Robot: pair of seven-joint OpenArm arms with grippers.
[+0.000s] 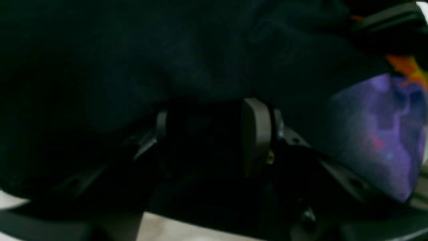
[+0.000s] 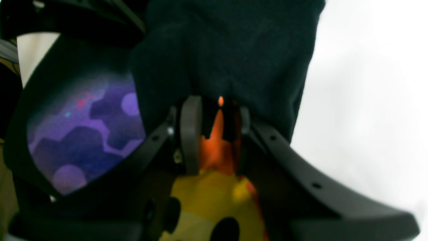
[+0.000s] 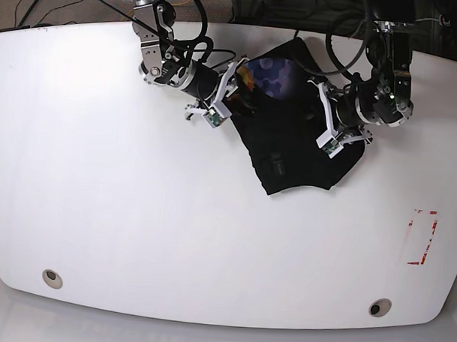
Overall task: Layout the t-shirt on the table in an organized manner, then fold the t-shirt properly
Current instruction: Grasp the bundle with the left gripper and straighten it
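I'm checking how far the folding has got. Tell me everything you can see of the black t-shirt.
The black cloth t-shirt hangs between the two tools over the far middle of the glossy white table, not spread flat. Its print shows in folds: a purple patch with rounded shapes and orange-yellow colour. Both tools grip it. The right tool pinches a fold with orange print between its fingers, and the left tool is closed on plain black cloth.
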